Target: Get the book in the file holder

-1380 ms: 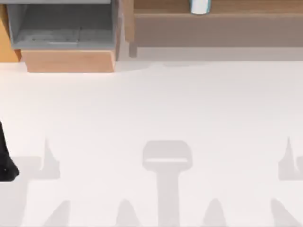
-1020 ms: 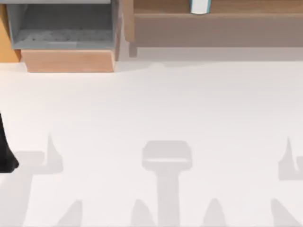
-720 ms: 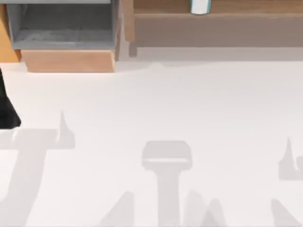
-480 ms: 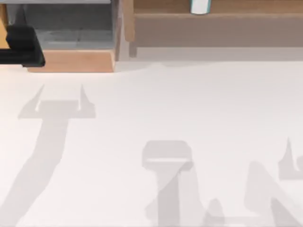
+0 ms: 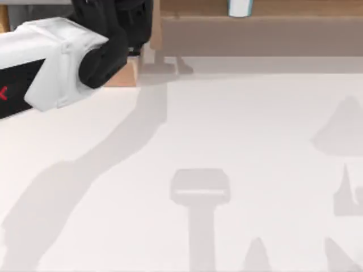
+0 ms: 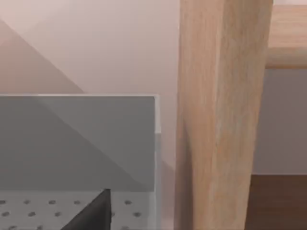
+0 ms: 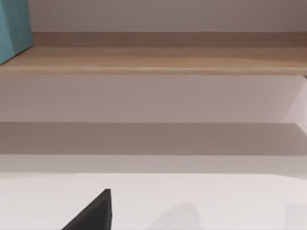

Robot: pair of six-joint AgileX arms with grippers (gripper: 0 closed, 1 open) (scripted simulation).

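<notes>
The book, teal-blue with white page edges, stands on the long brown shelf at the back; its teal cover also appears in the right wrist view. The file holder sits at the back left, mostly covered by my left arm, with a bit of its tan front panel showing. My left gripper hovers over the holder's right end; its shadow shows two prongs apart, so it is open and empty. The left wrist view looks at the holder's grey wall. A dark part of my right gripper faces the shelf.
The shelf's wooden end post stands right beside the holder's right wall. An orange block adjoins the holder on its left. White table spreads in front of both, crossed by arm shadows.
My left arm swung from the table's left edge up and rightward, and now covers the file holder. A new shadow has come in at the right. The book has not moved.
</notes>
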